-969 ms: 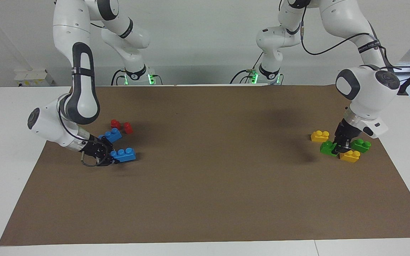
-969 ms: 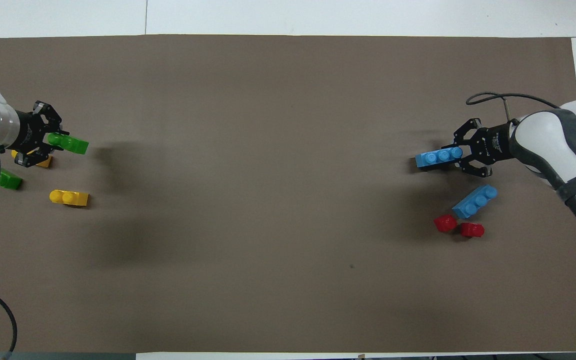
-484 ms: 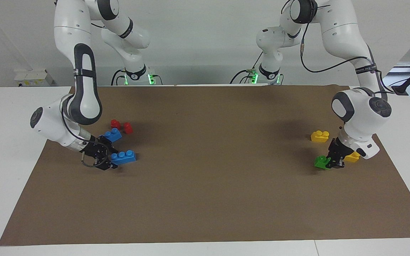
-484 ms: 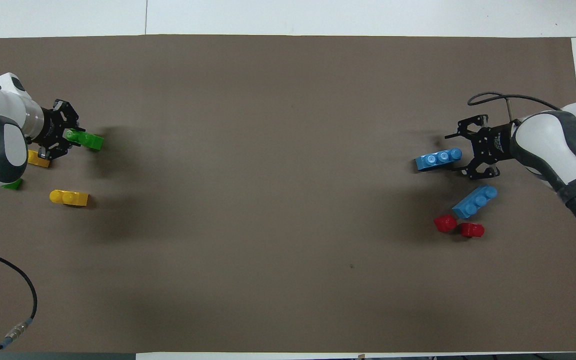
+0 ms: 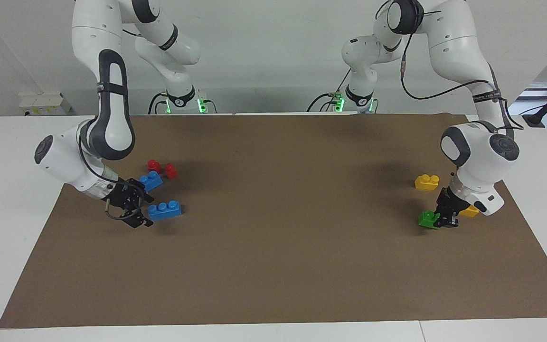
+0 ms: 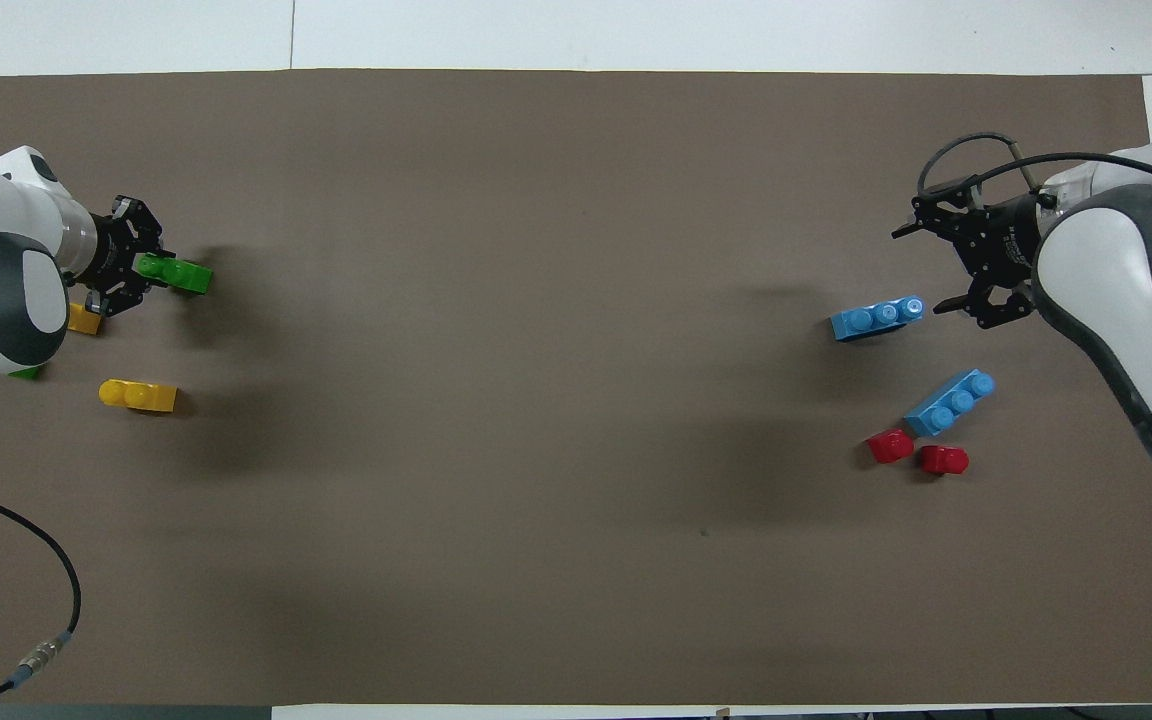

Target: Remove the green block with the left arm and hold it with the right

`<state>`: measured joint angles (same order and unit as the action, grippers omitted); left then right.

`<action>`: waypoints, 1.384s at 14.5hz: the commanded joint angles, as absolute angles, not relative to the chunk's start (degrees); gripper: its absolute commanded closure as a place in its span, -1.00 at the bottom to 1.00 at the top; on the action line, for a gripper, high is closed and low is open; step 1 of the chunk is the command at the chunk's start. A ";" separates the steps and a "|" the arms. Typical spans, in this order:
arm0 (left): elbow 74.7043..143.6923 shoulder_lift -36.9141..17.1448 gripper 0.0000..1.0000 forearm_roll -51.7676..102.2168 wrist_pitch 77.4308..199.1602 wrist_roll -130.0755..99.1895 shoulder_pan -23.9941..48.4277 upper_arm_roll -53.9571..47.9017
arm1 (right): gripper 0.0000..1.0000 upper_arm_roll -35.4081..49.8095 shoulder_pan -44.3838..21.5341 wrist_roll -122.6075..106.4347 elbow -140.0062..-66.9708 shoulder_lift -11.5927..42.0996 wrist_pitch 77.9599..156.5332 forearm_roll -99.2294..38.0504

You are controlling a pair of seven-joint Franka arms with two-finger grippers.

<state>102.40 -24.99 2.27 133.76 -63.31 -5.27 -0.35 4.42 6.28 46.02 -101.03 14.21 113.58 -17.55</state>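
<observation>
A small bright green block (image 5: 428, 219) with two studs is pinched at one end by my left gripper (image 5: 440, 219), low over the brown mat (image 5: 283, 256) near the left arm's end. It also shows in the overhead view (image 6: 176, 273), sticking out of the left gripper (image 6: 143, 270). A second green block is mostly hidden under the left arm; only a sliver (image 6: 26, 373) shows. My right gripper (image 5: 141, 209) is open and empty beside a blue three-stud brick (image 5: 165, 210), apart from it, at the right arm's end (image 6: 926, 268).
Two yellow bricks (image 5: 427, 182) (image 5: 469, 211) lie near the left gripper, closer to the robots than the held block. A second blue brick (image 5: 150, 180) and two red pieces (image 5: 154, 165) (image 5: 171, 171) lie near the right gripper.
My left gripper has carried the green block out of the cluster of yellow and green bricks, away from the robots. My right gripper has opened, let go of the blue brick and drawn back.
</observation>
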 commanded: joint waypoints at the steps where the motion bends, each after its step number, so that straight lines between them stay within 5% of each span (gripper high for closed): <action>1: 102.83 -25.31 -0.99 2.46 135.18 -63.55 -4.92 -0.26 | -1.00 4.92 4.92 37.13 -97.74 11.26 107.60 -11.97; 7: 102.39 -23.48 -1.00 0.00 133.95 -60.84 -4.83 -0.35 | -1.00 5.45 2.99 15.76 -93.62 3.70 98.28 -2.73; 20: 100.46 0.77 -1.00 0.17 105.58 -14.44 -3.08 -1.49 | -1.00 4.75 5.01 -0.08 -92.64 -0.27 93.15 2.02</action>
<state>99.58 -3.23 1.00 109.49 -19.82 -3.79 -1.88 4.38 3.87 2.04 -91.75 0.62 92.25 1.03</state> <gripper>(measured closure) 0.000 0.000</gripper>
